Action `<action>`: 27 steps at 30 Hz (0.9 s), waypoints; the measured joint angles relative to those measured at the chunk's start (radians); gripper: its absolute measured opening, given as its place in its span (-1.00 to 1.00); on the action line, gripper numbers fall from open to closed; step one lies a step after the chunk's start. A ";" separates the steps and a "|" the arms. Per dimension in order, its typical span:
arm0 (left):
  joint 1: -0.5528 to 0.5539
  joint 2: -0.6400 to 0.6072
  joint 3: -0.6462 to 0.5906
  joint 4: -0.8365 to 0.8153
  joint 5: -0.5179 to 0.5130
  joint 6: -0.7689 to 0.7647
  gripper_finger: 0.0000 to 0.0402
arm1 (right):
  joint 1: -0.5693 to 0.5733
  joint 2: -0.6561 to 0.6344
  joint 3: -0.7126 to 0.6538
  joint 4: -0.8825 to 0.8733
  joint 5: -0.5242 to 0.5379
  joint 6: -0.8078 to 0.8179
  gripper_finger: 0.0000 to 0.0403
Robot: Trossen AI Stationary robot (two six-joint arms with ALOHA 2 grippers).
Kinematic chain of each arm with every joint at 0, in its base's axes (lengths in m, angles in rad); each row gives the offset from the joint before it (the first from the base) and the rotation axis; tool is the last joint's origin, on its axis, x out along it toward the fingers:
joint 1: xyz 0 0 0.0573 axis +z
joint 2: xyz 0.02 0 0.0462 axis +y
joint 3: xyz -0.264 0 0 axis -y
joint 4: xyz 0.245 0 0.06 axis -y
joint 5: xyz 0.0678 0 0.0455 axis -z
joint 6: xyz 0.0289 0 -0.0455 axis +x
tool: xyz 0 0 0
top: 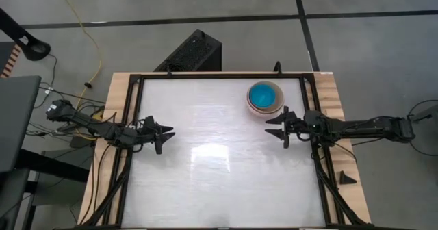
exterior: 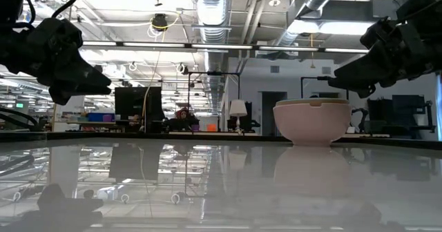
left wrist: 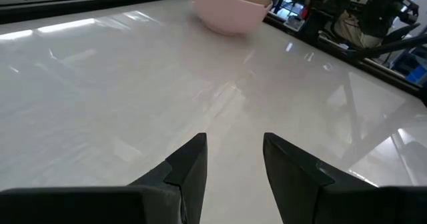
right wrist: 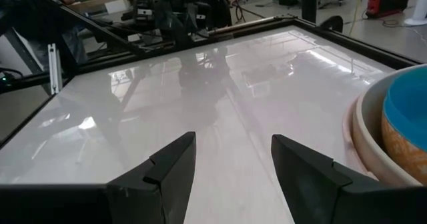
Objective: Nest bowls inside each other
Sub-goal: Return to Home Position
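The bowls stand nested in one stack (top: pixel 265 97) on the white table at its far right: a salmon-pink bowl (exterior: pixel 311 123) outermost, a cream one (right wrist: pixel 367 141) inside it, a blue one (top: pixel 263 94) innermost on top. The stack's base rests on the table. My right gripper (top: pixel 276 126) hovers open just near of the stack, above the table. My left gripper (top: pixel 164 135) hovers open at the table's left side, far from the stack. Nothing lies between either pair of fingers (left wrist: pixel 233 159) (right wrist: pixel 233 159).
A black frame (top: pixel 219 77) runs round the white table top. A dark box (top: pixel 191 52) stands on the floor beyond the far edge. A small black piece (top: pixel 346 178) lies on the wooden border at the right. The white surface (top: pixel 219 161) between the grippers holds no objects.
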 joint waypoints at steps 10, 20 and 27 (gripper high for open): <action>0.000 0.000 0.000 -0.002 0.000 -0.001 -0.33 | 0.000 0.000 0.000 -0.021 0.001 -0.001 0.15; 0.000 0.000 0.001 -0.002 0.000 -0.001 -0.33 | 0.000 0.000 0.000 -0.020 0.002 -0.002 0.15; 0.000 0.000 0.001 -0.002 0.000 -0.001 -0.33 | 0.000 0.000 0.000 -0.019 0.001 -0.002 0.15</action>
